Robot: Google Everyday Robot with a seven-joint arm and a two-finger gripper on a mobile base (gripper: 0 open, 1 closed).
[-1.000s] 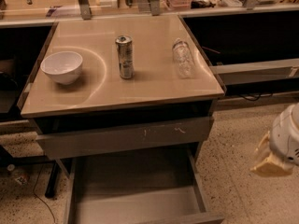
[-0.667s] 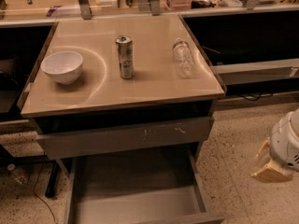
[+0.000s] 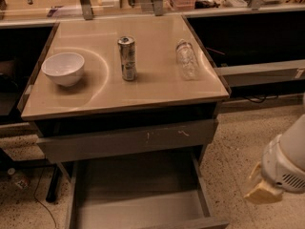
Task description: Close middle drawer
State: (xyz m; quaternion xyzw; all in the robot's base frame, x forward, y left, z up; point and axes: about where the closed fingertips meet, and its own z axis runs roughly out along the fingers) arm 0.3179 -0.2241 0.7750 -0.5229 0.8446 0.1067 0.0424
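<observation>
The middle drawer is pulled far out below the tabletop. Its smooth grey tray is bare, and its plain front panel lies at the bottom edge of the camera view. Above it is the grey drawer front with small white scratch marks, standing slightly out from the frame. My gripper is at the far right on the white arm. It hangs over the speckled floor, to the right of the open drawer's side wall and apart from it. It holds nothing that I can see.
On the beige tabletop stand a white bowl and a metal can, and a clear plastic bottle lies there. Dark shelving stands on both sides, with a grey ledge at the right. A cable lies on the floor at the left.
The arm and gripper have moved a little down and to the left, toward the open drawer. The drawers and the things on the table have not moved.
</observation>
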